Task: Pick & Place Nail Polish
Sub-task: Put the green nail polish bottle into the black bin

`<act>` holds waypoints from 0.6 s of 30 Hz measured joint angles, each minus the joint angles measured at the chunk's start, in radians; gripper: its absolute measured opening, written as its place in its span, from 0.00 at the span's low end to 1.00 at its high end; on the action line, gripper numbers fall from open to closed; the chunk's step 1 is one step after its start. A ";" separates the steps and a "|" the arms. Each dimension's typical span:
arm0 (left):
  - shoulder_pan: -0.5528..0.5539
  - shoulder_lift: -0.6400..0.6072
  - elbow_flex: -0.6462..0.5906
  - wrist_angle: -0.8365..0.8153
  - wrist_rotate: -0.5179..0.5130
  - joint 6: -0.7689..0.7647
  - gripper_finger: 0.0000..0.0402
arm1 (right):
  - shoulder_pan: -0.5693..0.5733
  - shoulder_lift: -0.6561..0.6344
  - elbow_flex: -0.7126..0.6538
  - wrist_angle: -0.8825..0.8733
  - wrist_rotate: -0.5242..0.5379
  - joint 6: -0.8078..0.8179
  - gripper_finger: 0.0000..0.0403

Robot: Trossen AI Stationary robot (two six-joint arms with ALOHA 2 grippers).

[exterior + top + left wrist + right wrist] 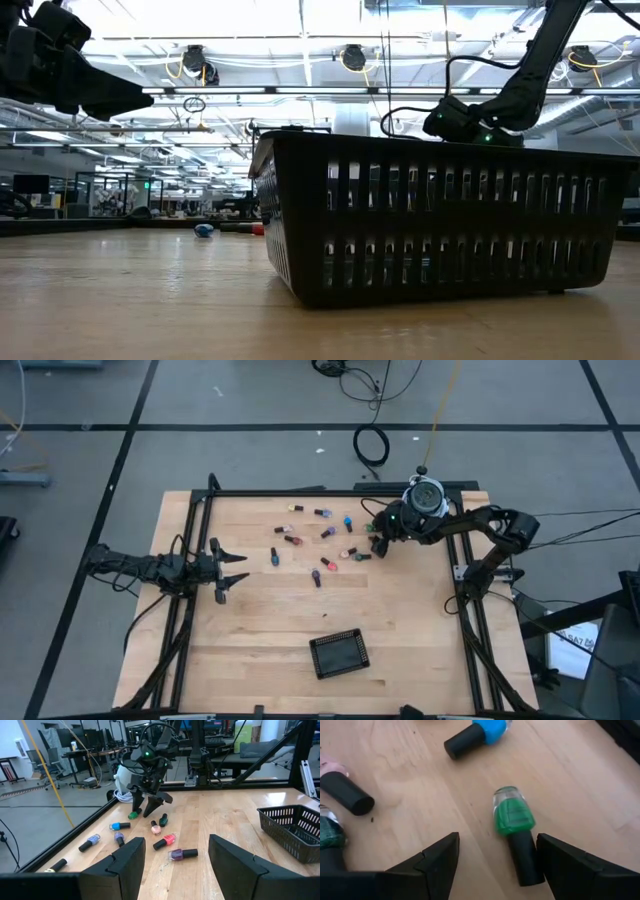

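Several small nail polish bottles (327,532) lie on their sides on the far middle of the wooden table. My right gripper (497,840) is open and slants down low over a green bottle with a black cap (514,817). The bottle lies between the two fingers, its cap (525,862) close to one finger; whether they touch, I cannot tell. The left wrist view shows that gripper (149,809) from in front, by the green bottle (134,814). My left gripper (235,568) waits open at the table's left, holding nothing.
A blue bottle (480,732), a pink one (340,787) and a dark green one (330,832) lie close around the right gripper. A black grid tray (338,653) stands near the front middle of the table. A black frame (330,491) borders the table.
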 joint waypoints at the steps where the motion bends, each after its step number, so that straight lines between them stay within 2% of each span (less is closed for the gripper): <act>1: 0.000 0.000 0.000 0.000 0.000 0.000 0.53 | 0.003 0.000 0.000 -0.012 0.000 0.002 0.62; 18: 0.000 0.000 0.000 0.000 0.000 0.000 0.53 | 0.027 0.001 -0.002 -0.041 0.031 0.131 0.39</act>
